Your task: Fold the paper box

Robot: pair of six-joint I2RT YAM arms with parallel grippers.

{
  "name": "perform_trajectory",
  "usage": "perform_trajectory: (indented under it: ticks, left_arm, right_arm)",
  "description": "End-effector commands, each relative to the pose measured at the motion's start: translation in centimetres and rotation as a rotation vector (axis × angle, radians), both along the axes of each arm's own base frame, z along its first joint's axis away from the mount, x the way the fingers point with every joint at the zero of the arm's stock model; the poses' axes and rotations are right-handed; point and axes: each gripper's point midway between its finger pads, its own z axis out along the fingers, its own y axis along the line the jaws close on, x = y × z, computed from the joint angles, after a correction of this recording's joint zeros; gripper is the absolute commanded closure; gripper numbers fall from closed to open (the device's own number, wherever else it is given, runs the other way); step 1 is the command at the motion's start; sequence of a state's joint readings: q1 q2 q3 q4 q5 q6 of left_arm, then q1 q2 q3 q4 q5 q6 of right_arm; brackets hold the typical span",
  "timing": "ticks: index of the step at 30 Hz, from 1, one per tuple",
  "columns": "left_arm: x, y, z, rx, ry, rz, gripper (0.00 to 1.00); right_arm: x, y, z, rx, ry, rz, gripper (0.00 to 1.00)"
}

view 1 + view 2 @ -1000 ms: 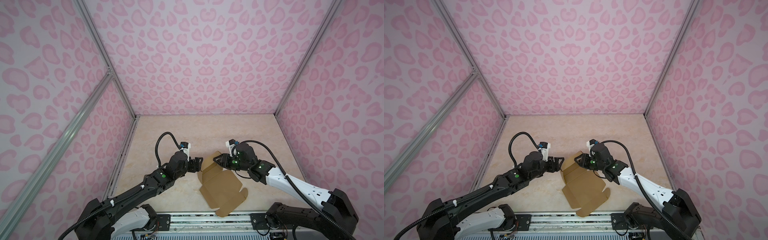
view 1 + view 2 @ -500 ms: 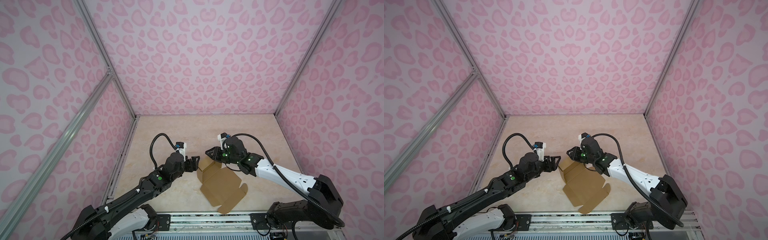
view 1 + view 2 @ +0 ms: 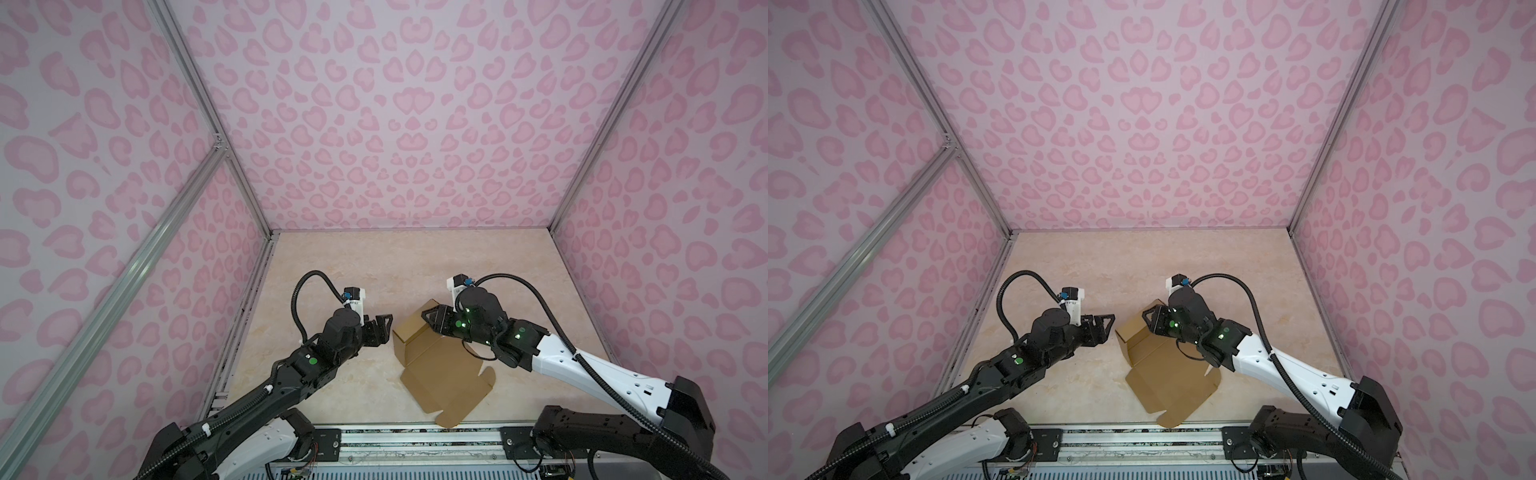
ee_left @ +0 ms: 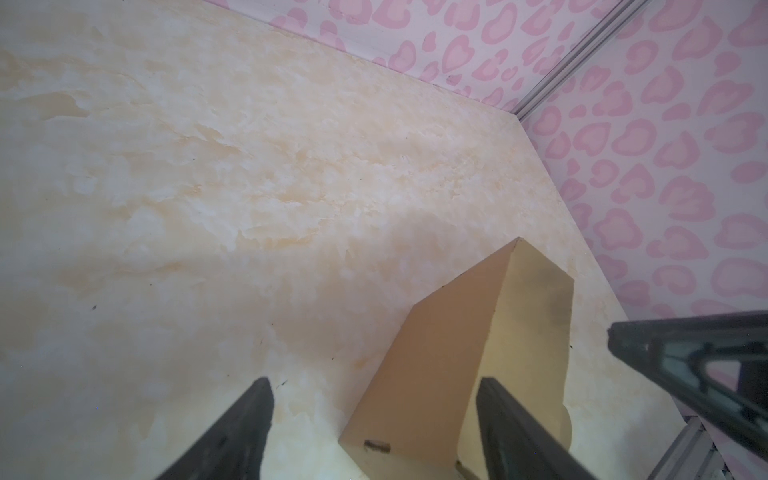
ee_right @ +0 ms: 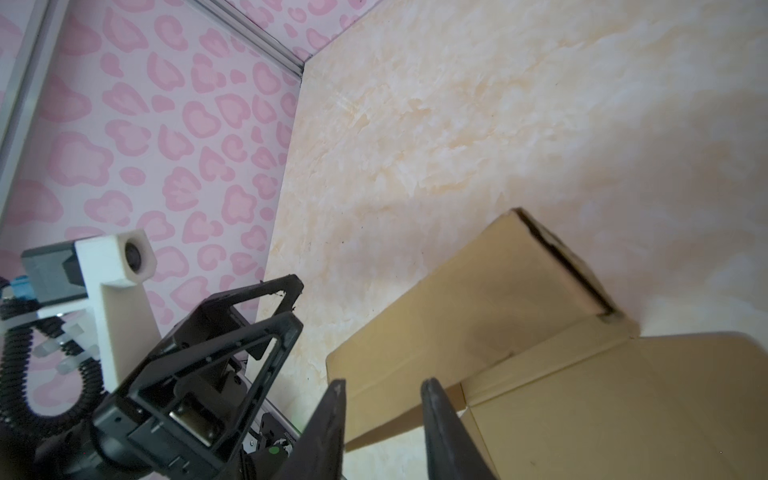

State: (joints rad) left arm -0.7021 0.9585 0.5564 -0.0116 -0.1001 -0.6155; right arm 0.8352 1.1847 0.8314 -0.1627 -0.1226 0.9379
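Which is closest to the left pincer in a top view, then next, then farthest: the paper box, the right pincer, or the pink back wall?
From the left pincer:
1. paper box, right beside its open jaws.
2. right pincer, to the right, over the box's raised part.
3. pink back wall, far behind, past the table's end.

Your box is matt brown cardboard; the table looks smooth and marbled; the rails brushed metal.
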Motion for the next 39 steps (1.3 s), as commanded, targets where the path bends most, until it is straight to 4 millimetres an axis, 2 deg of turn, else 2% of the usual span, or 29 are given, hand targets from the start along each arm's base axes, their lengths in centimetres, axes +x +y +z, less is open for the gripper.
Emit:
perform_trajectory:
  ticks: [1,8,13,18,23,25,31,39]
  left_arm:
    - [0.1,-0.8,0.7,-0.023,-0.020,-0.039,0.20]
    - [-0.1,-1.7,0.9,-0.063,-0.014,-0.072,0.20]
    - [-0.3,-1.9,0.4,-0.085,0.000,-0.076,0.20]
    - [-0.4,-2.1,-0.3,-0.088,0.020,-0.081,0.20]
    - [-0.4,-1.9,-1.0,-0.084,0.036,-0.067,0.21]
    - [-0.3,-1.7,-1.4,-0.074,0.037,-0.056,0.21]
    - [-0.6,-1.5,-1.9,-0.074,0.047,-0.053,0.21]
    - [-1.3,-0.3,-3.9,-0.054,0.081,-0.022,0.20]
  right_arm:
    - [0.3,-0.8,-1.7,0.018,0.018,-0.085,0.67]
    - [1.1,1.6,-2.5,0.074,0.006,-0.043,0.67]
    - [1.5,2.3,-2.4,0.118,-0.020,-0.041,0.67]
    - [1.7,2.5,-2.3,0.130,-0.031,-0.042,0.69]
    - [2.5,1.5,-2.3,0.106,-0.048,-0.106,0.69]
    - [3.2,2.5,-1.9,0.099,-0.050,-0.084,0.68]
    - [4.2,5.9,-2.4,0.085,-0.012,0.002,0.69]
    - [4.8,7.8,-2.8,0.030,-0.010,0.063,0.72]
